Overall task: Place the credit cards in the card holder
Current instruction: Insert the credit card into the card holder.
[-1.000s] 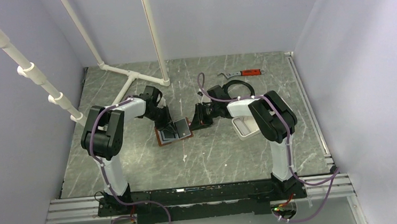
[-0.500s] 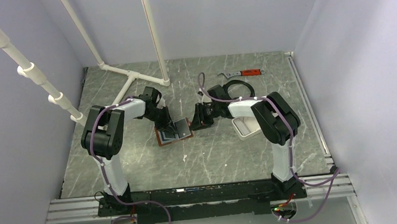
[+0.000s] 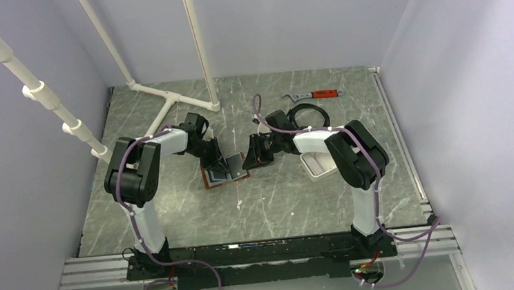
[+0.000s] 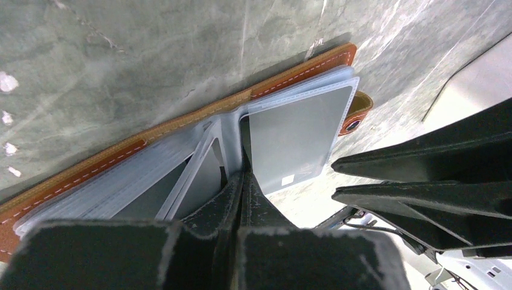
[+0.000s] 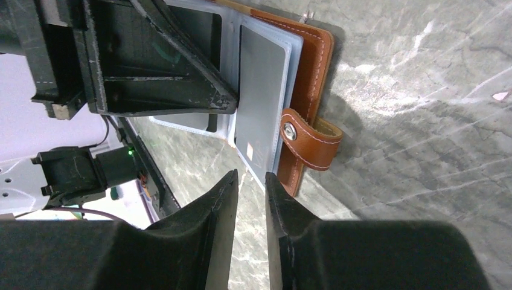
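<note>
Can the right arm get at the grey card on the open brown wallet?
Probably yes. The right gripper sits by a corner of the grey card with nothing between; the left gripper rests on the wallet beside that card, not over it.

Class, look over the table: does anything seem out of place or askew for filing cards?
A red-handled wrench lies at the table's far side, with no part in filing cards. The card holder lies open, its clear sleeves fanned up unevenly, the left gripper, fingers shut, at its fold. Nothing looks damaged.
</note>
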{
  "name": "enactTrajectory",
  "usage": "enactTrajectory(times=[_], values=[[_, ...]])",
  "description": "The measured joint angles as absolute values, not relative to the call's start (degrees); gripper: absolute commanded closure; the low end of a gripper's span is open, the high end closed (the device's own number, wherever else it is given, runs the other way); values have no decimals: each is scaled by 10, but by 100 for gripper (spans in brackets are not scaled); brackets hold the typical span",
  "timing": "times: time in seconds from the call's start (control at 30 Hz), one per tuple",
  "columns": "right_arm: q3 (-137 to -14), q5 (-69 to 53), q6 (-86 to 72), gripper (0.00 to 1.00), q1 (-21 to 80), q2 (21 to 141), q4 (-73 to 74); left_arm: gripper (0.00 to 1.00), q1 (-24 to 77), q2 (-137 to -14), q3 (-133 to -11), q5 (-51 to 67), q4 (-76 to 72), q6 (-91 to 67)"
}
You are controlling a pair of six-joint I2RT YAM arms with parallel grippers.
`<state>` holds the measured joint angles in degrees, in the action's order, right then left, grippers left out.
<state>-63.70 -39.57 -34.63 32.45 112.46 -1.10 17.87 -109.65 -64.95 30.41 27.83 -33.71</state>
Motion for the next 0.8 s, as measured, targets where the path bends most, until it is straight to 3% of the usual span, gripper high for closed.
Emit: enactTrajectory(times=[0.3, 0.6, 0.8], values=[[-637, -395, -347, 74, 328, 1137, -11, 97, 179, -1096, -648, 305, 277, -337], [-642, -396, -350, 82, 336, 1137, -12, 97, 178, -1096, -648, 306, 276, -337], [-646, -397, -352, 77, 341, 1137, -15, 96, 178, -1095, -647, 306, 275, -337]])
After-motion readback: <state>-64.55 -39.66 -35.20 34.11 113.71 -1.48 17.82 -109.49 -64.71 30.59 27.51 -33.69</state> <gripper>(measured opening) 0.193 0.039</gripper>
